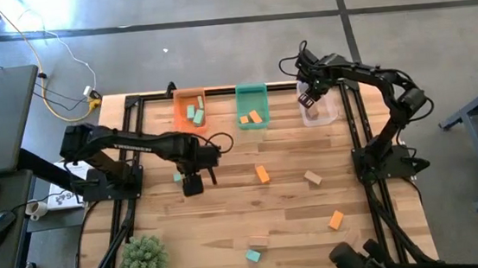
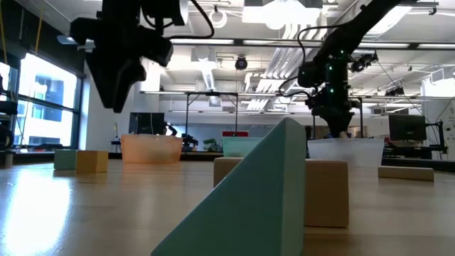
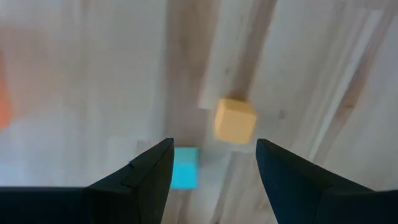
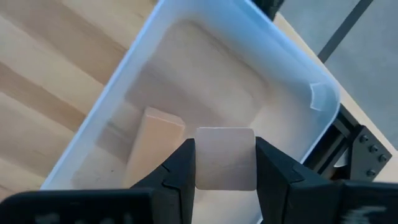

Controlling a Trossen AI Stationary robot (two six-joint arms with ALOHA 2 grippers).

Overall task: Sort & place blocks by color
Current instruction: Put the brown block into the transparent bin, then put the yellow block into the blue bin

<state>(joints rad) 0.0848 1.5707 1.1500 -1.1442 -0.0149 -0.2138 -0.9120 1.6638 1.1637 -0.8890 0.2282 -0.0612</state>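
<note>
My right gripper (image 1: 308,100) hangs over the clear bin (image 1: 324,116) at the far right, shut on a light wood block (image 4: 225,158). Another wood block (image 4: 155,142) lies on that bin's floor. My left gripper (image 1: 193,186) stands open, pointing down above the table's left middle. Below it on the wood are a teal block (image 3: 185,167), near one finger, and a yellowish-orange block (image 3: 235,120), apart from both fingers. More blocks lie loose: orange (image 1: 262,173), wood (image 1: 313,177), orange (image 1: 336,220), teal (image 1: 253,255). My right gripper pinches the wood block by two opposite side faces (image 4: 202,163) between its two fingers. The fingers come from above, slanting steeply down. The block is lifted clear, its broad face toward the wrist camera, above the inside of the clear bin.
An orange bin (image 1: 180,113) holding teal blocks and a teal bin (image 1: 263,93) holding two orange blocks stand at the far edge. A fuzzy green plant (image 1: 142,260) sits at the near left. A teal wedge (image 2: 263,192) and a wood block (image 2: 328,190) lie close to the low camera.
</note>
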